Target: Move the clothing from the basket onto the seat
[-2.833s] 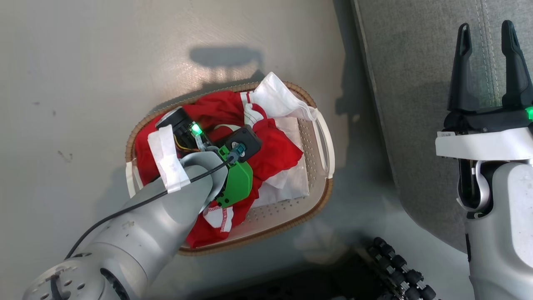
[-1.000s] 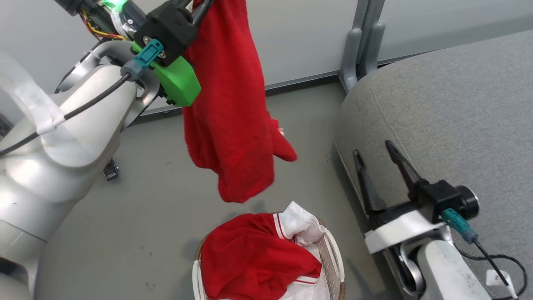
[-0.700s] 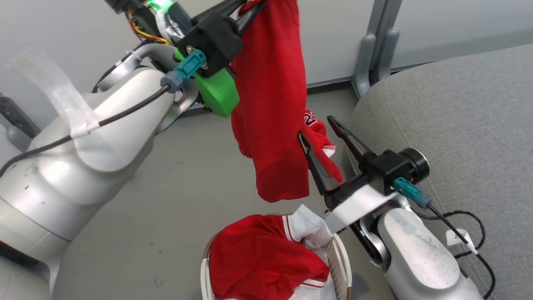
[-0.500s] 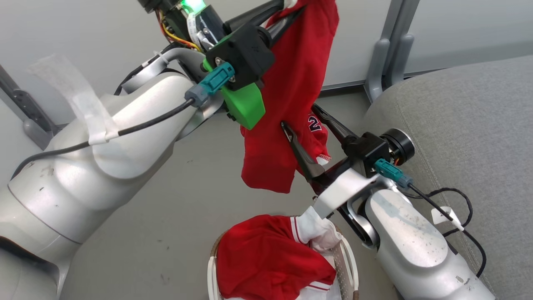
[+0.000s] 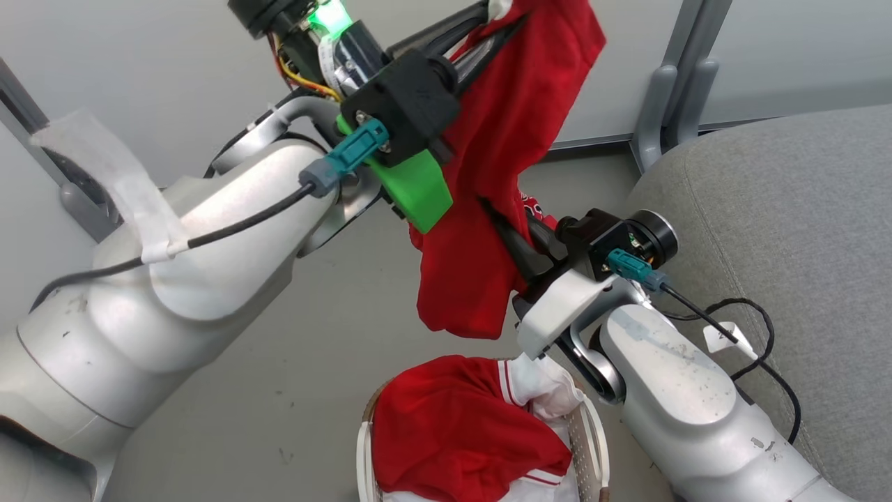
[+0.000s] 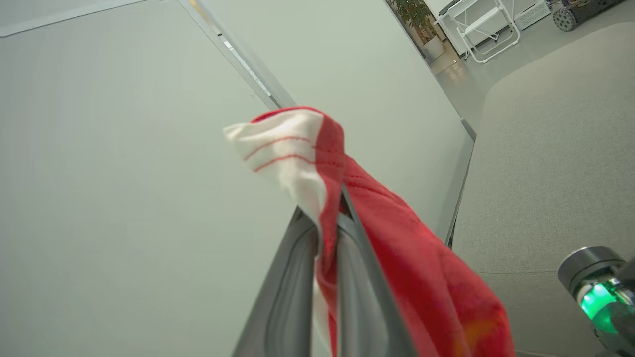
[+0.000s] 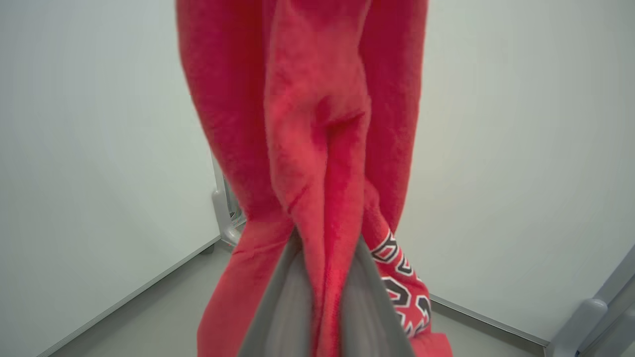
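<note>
A red garment (image 5: 488, 174) hangs in the air above the basket, stretched between both grippers. High up, my left gripper (image 5: 496, 17) is shut on its white striped trim (image 6: 285, 148), fingers (image 6: 287, 277) pinched tight. My right gripper (image 5: 493, 210) is shut on a lower fold of the same garment (image 7: 307, 124), beside a lettered logo (image 7: 402, 287). The white perforated basket (image 5: 591, 446) stands on the floor at the bottom, with more red and white clothing (image 5: 453, 432) in it. To the right lies the grey seat (image 5: 787, 195), under my right forearm.
A grey metal post (image 5: 662, 90) rises against the pale wall behind the seat's corner. From my right arm hangs a black cable with a white tag (image 5: 725, 338). The bare grey floor (image 5: 313, 348) spreads left of the basket.
My left arm lifted the red garment out of the basket. My right gripper rose to the hanging cloth and shut on it. The head camera also shifted.
</note>
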You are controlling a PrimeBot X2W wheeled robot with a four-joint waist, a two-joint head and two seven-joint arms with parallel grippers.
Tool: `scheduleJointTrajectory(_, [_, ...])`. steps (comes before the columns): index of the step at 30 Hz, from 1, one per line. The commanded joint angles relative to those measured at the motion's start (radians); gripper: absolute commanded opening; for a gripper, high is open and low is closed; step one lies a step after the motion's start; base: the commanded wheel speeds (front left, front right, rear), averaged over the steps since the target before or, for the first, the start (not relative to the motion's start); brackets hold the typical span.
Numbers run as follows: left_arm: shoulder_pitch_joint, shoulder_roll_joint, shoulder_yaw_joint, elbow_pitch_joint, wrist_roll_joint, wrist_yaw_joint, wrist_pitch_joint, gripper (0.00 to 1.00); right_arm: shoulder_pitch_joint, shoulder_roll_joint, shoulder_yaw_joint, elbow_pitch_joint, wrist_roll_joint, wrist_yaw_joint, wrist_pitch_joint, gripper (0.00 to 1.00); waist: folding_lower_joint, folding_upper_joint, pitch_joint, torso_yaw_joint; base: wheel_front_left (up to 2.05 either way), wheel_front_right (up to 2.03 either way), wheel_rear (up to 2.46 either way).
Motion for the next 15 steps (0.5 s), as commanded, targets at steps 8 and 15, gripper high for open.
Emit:
scheduleJointTrajectory(8, [0.196, 0.013, 0.072, 0.066, -0.177, 0.037, -0.027, 1.0, 0.014, -0.003, -0.096, -0.015, -0.001, -0.001, -0.003, 0.0, 0.0001, 0.0, 0.017, -0.011, 0.0, 0.0, 0.0])
scheduleJointTrajectory(15, [0.389, -0.007, 0.121, 0.122, -0.213, 0.08, -0.069, 1.0, 0.051, -0.003, -0.2, -0.039, -0.031, -0.001, -0.003, 0.0, 0.0001, 0.0, 0.027, -0.01, 0.0, 0.0, 0.0])
